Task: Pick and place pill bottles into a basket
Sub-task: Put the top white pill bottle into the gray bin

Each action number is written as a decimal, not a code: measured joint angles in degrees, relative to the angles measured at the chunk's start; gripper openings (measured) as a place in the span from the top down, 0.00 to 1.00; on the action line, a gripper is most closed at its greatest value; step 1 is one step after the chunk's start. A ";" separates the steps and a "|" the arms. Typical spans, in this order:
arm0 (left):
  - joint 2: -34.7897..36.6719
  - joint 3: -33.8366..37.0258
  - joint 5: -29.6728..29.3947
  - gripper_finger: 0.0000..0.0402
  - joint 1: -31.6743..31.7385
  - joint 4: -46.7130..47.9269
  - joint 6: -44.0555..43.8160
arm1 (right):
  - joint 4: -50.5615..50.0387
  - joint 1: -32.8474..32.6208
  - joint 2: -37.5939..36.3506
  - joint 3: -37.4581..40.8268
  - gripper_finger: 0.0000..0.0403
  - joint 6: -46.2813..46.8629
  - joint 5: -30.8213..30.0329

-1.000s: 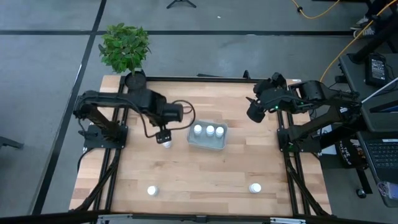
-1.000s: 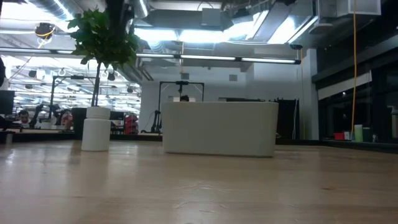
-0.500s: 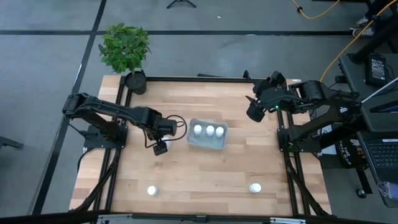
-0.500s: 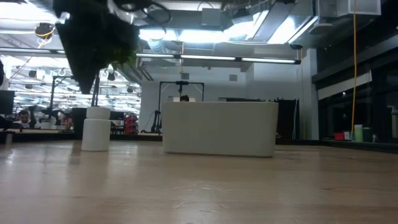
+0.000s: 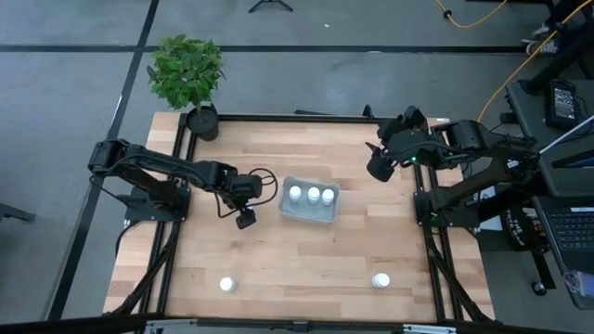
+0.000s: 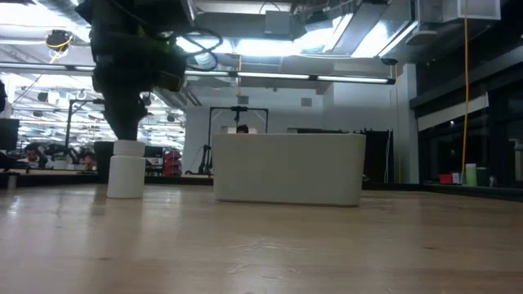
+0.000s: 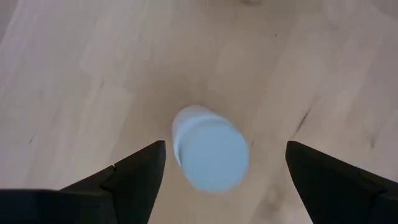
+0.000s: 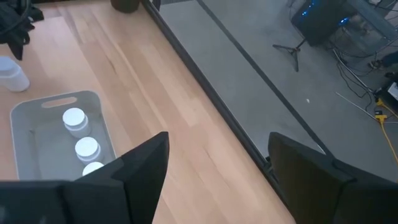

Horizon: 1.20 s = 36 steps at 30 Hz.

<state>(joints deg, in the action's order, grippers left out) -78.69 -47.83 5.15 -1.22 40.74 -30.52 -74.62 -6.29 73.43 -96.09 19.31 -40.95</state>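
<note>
A white pill bottle [image 7: 210,152] stands upright on the table left of the basket; it also shows in the low view [image 6: 126,169]. My left gripper [image 7: 224,171] is open just above it, pointing down, with a finger on either side of the cap and apart from it. In the high view my left gripper [image 5: 245,219] hides this bottle. The pale grey-blue basket [image 5: 306,216] holds three upright bottles [image 5: 314,194]. Two more bottles stand near the front edge [image 5: 227,285] [image 5: 380,279]. My right gripper [image 5: 379,167] is open and empty at the far right.
A black plant pot with a green plant [image 5: 202,121] stands at the far left corner. The black table frame [image 5: 278,118] runs along the far edge. The basket also shows in the right wrist view [image 8: 37,149]. Bare wood lies between the basket and the front bottles.
My left gripper has come down over the bottle left of the basket and moved slightly toward the near edge; in the low view it has entered from above and now stands just above the cap. The bottle has stayed put.
</note>
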 joint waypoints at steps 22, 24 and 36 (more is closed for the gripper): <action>-0.02 5.39 0.82 0.28 1.05 -7.83 -2.69 | 0.21 0.03 0.00 0.00 0.32 -0.30 -0.07; -0.48 5.39 0.96 0.33 1.05 -7.88 -2.76 | 0.21 0.02 0.00 0.00 0.32 -0.38 -0.07; -1.18 5.16 3.59 0.57 1.08 -9.09 -2.78 | 0.21 0.00 0.00 0.00 0.32 -0.13 -0.04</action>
<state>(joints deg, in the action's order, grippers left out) -79.88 -42.66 8.73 -0.14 31.65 -33.30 -74.41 -6.28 73.43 -96.09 19.18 -40.99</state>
